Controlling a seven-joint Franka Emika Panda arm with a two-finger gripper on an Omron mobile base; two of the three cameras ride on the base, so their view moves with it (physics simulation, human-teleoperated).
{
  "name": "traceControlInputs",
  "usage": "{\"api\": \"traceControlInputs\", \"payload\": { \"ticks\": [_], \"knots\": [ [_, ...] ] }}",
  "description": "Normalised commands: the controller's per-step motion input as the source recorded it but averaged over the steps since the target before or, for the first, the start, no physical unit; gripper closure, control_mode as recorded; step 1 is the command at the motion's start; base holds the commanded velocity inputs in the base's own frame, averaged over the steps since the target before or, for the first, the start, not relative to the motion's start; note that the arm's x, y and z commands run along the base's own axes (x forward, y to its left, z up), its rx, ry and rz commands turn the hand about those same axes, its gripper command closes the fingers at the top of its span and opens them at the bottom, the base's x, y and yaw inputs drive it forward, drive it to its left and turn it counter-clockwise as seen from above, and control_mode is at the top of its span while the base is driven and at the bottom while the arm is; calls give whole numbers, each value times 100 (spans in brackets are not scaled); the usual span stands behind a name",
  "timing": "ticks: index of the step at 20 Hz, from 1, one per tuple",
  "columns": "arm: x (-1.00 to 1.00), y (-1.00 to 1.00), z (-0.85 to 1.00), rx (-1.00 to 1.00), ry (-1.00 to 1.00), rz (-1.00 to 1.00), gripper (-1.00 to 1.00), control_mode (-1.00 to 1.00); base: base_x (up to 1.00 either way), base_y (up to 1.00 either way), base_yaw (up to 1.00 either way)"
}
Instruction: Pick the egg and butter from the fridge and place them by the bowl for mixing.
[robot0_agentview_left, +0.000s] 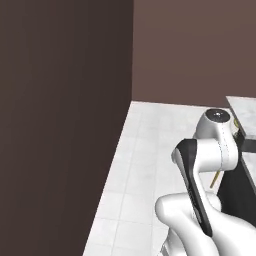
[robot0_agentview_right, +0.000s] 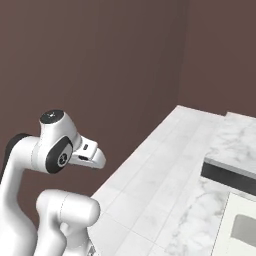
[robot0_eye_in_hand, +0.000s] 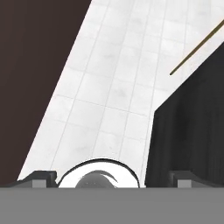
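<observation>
Brown walls (robot0_agentview_left: 65, 125) and a white tiled floor (robot0_agentview_left: 135, 170) surround me, with a marble counter (robot0_agentview_right: 225, 145) to the right. No egg, butter, fridge or bowl is before me, so I judge I'm in transit. My gripper (robot0_eye_in_hand: 109, 177) points floorward, tips apart, holding nothing; next I must find the fridge.

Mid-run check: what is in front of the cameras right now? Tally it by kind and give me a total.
Brown walls: 2
Tiled floor: 1
Dark cabinet front: 1
Brass rod: 1
Total: 5
</observation>
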Motion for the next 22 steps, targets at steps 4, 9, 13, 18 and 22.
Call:
{"api": "traceControlInputs", "payload": {
  "ticks": [4, 9, 13, 18, 22],
  "knots": [
    [0, 0, 0, 0, 0, 0, -100, 100, 71, -6, -14],
    [0, 0, 0, 0, 0, 0, -100, 100, 68, 0, -20],
    [0, 0, 0, 0, 0, 0, -100, 100, 67, 0, -21],
    [0, 0, 0, 0, 0, 0, -100, 100, 67, 0, -21],
    [0, 0, 0, 0, 0, 0, -100, 100, 68, 0, -21]
  ]
}}
